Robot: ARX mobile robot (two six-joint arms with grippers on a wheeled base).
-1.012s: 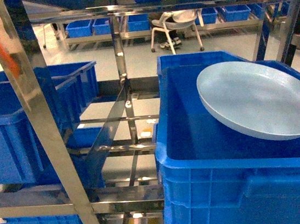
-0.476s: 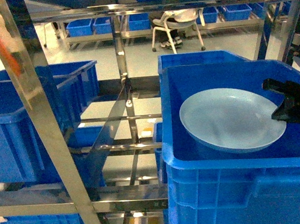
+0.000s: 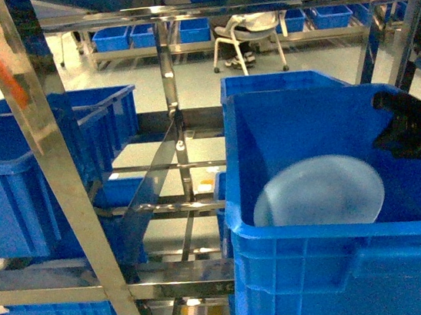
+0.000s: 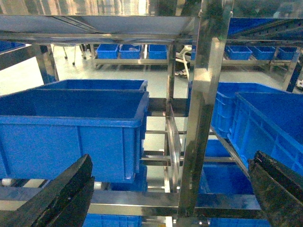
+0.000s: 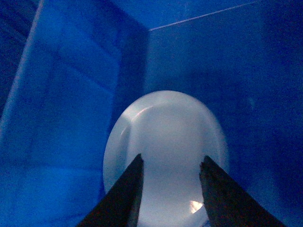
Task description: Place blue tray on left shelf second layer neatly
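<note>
The pale blue tray (image 3: pixel 317 191) lies low inside a deep blue crate (image 3: pixel 283 121) on the right of the head view, its near edge hidden by the crate wall. My right gripper (image 3: pixel 402 128) hovers over the crate's right side, above the tray. In the right wrist view the tray (image 5: pixel 165 127) sits on the crate floor beyond my right gripper (image 5: pixel 171 163), whose fingers stand apart and hold nothing. My left gripper (image 4: pixel 171 158) is wide open in front of the steel rack. The left shelf second layer (image 3: pixel 166 207) shows as shiny cross rails beside a blue crate (image 3: pixel 34 173).
A slanted steel upright (image 3: pixel 59 185) crosses the near left of the head view. A vertical rack post (image 4: pixel 201 118) stands just ahead of my left gripper, with a crate (image 4: pixel 75 127) to its left and another (image 4: pixel 265 123) to its right. Chair legs and more crates stand far behind.
The tray went from resting tilted over the crate's rim, held at its right edge, down into the crate. My right gripper has come away from it and now stands above.
</note>
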